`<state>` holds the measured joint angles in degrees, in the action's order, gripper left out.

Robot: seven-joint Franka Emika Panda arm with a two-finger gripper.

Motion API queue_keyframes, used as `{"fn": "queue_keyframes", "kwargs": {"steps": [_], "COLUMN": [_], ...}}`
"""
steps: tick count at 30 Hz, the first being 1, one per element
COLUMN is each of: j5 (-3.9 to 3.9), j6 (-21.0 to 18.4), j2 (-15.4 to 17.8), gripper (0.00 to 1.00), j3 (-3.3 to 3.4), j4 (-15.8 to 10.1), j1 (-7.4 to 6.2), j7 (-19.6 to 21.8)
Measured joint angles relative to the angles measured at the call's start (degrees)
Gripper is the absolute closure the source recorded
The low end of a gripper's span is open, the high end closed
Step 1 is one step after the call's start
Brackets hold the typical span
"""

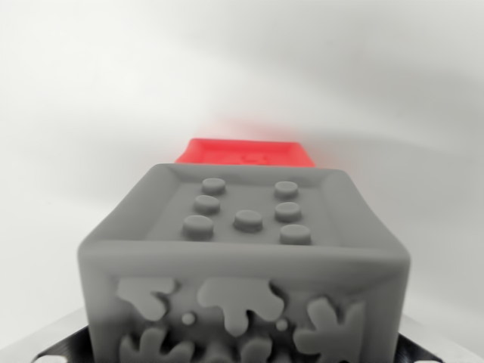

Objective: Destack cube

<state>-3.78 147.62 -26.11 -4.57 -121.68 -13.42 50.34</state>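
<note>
Two cubes are in sight: one grey cube (246, 265) filling the lower middle of the wrist view, and one red cube (246, 153) directly behind it, of which only a strip of the top face shows above the grey one's far edge. Whether the two touch cannot be told from here. The grey cube's top face is sunken inside a raised rim and carries seven round studs, three down each side and one in the middle near the front; its near face has raised leaf-like shapes and a few small dots. The red cube's top has a faint raised mark, too blurred to read. No writing or brand can be made out. The grey cube is held in the gripper; the red one sits on a plain white desk (68, 151). The camera looks low and nearly level across the cubes. Only dark and pale slivers show at the bottom corners, where the fingers hold the grey cube.
</note>
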Motion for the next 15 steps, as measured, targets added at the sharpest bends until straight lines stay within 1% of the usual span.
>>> {"fn": "queue_keyframes", "kwargs": {"steps": [9,15], "j5": [0.22,0.52], "j6": [-1.87,-3.58], "j2": [2.10,3.83], "gripper": [1.00,1.00], "j3": [-0.14,-0.21], "j4": [-0.15,-0.20], "j1": [0.08,0.10], "j7": [-0.15,-0.31]}}
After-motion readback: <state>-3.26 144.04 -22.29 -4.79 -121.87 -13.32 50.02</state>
